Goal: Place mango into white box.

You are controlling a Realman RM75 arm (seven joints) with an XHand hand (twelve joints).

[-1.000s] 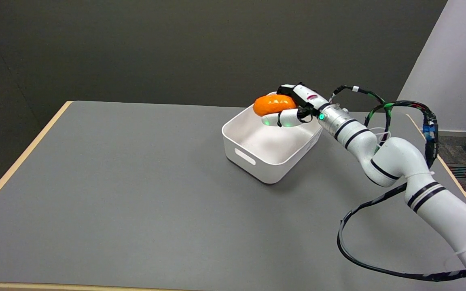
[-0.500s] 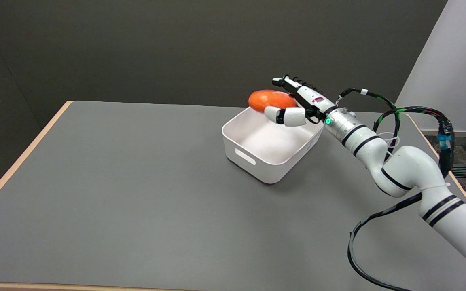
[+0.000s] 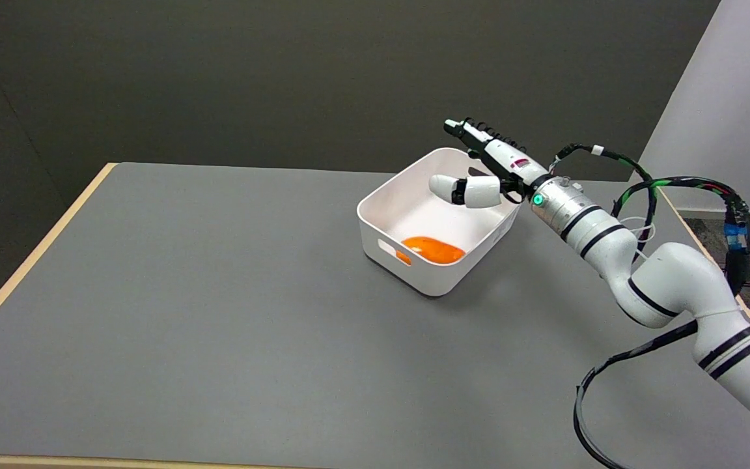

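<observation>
On the grey counter [image 3: 219, 312], right of centre, the mango [image 3: 433, 249] lies in the box [image 3: 437, 273]; your hand [image 3: 479, 170] hovers above, spread, empty.

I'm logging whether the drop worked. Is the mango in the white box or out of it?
In. The mango lies on the floor of the white box, by its near wall. The right hand is above, fingers apart, holding nothing.

Mango [image 3: 433, 249] lies inside white box [image 3: 437, 277]; right hand [image 3: 479, 166] above, fingers spread, empty.
</observation>
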